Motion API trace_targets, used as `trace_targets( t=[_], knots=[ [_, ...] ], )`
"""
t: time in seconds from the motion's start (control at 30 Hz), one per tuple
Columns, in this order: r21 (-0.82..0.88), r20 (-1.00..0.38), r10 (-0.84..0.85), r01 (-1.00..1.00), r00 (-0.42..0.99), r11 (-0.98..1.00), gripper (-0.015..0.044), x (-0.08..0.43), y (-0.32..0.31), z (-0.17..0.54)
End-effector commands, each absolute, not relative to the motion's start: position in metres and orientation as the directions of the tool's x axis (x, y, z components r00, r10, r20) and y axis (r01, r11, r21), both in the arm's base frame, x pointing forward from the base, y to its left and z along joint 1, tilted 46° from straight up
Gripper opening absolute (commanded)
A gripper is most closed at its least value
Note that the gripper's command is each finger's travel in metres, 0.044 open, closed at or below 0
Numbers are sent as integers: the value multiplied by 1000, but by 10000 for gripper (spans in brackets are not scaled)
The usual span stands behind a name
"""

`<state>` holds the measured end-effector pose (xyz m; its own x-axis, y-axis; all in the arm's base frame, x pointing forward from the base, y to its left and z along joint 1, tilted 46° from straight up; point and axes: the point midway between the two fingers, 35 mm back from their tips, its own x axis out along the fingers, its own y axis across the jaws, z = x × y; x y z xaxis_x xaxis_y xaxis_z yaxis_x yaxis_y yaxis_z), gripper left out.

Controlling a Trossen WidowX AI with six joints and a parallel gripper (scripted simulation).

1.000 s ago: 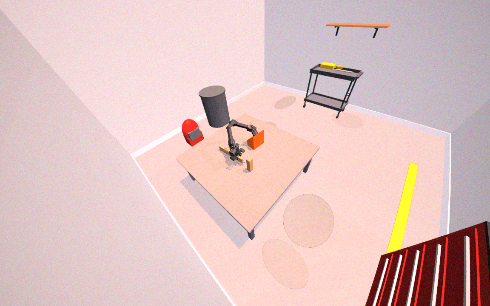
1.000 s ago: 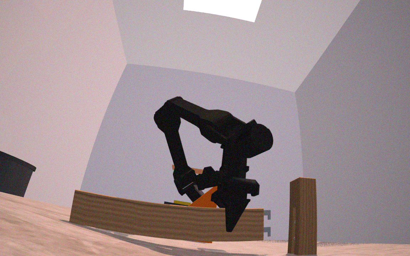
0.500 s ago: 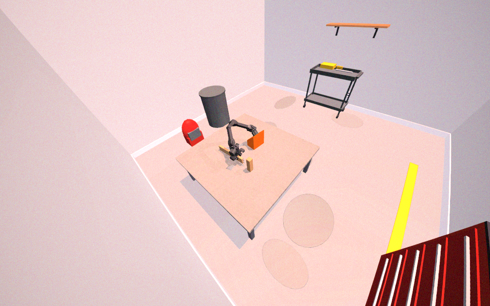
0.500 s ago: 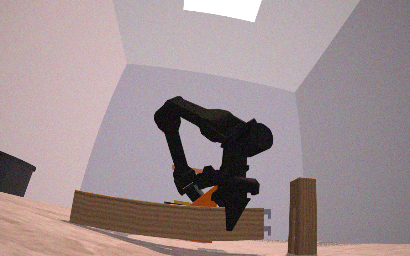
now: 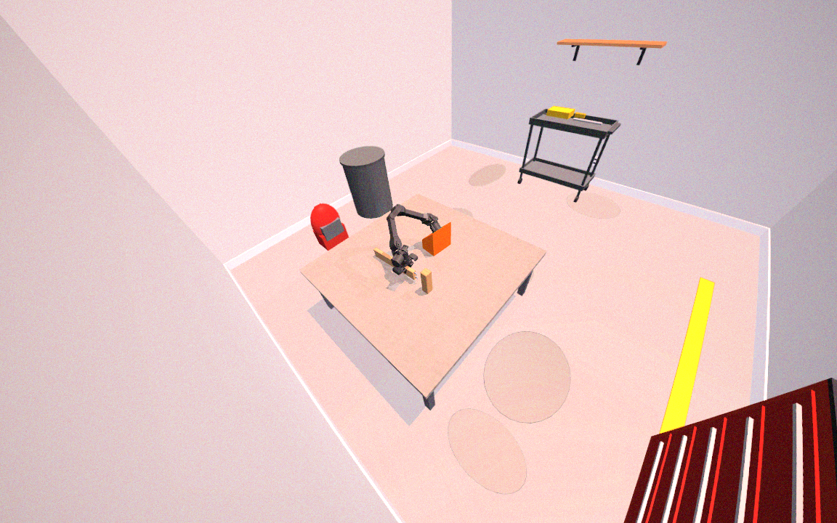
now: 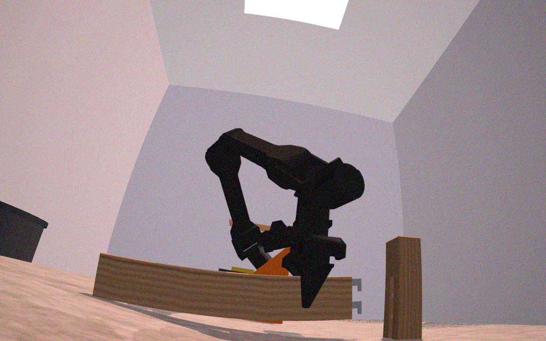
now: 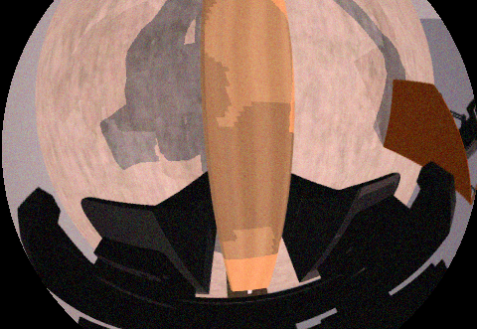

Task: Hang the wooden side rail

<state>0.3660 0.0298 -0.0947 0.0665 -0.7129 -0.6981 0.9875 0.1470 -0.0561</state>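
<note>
The wooden side rail (image 5: 383, 257) (image 6: 203, 290) (image 7: 248, 71) stands on edge, its far end on the table and its hook end raised a little. Two grey steel hooks, an upper hook (image 6: 357, 283) and a lower hook (image 6: 357, 306), stick out from that end. My gripper (image 5: 402, 266) (image 6: 307, 296) (image 7: 240, 170) is shut on the rail near the hook end, one finger on each side. The headboard post (image 5: 426, 282) (image 6: 408, 288) stands upright beyond the hooks, with a gap between. Its slot is seen edge-on in the exterior view, so the pins are hard to make out.
An orange panel (image 5: 437, 239) (image 6: 273, 266) (image 7: 427, 125) stands on the table (image 5: 421, 344) (image 6: 33, 288), beside the arm's base and behind the rail. A dark grey bin (image 5: 369, 185) (image 6: 3, 228) and a red object (image 5: 324, 219) stand beyond the table edge.
</note>
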Motion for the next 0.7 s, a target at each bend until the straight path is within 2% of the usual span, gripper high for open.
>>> trace_targets(
  t=[0.0, 0.67],
  knots=[
    [-53, -700, -710, 986, 78, 160, 0, 366, 36, -95],
    [-53, -700, -710, 986, 78, 160, 0, 366, 37, -96]
  ],
)
